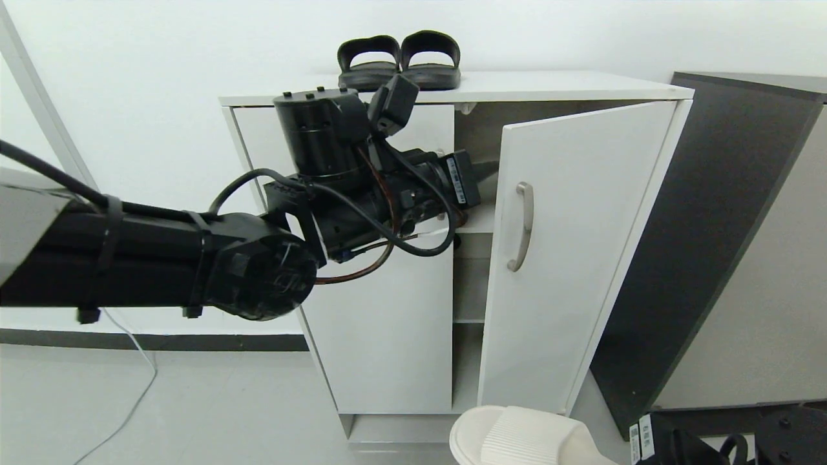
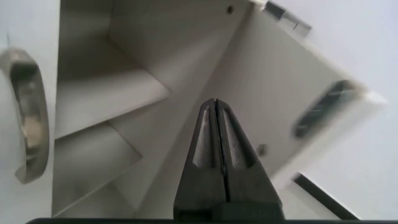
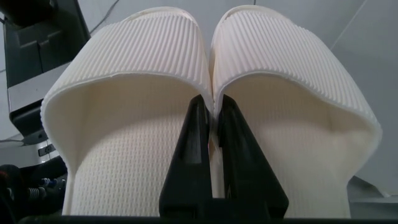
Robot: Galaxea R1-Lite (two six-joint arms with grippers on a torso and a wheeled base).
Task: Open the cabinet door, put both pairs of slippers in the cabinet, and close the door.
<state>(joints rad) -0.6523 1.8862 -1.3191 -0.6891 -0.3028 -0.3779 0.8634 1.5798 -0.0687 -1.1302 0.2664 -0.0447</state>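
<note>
Left gripper (image 2: 216, 107): closed, empty, at the opening beside the half-open white cabinet door (image 1: 581, 258). Right gripper (image 3: 213, 102): clamped on the cream ribbed slipper pair (image 3: 143, 81), low before the cabinet. Recommendation: push the door wider before inserting the slippers.

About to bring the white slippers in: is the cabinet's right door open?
Open, partway. The right door is swung out from the cabinet, and shelves show in the gap beside the shut left door.
</note>
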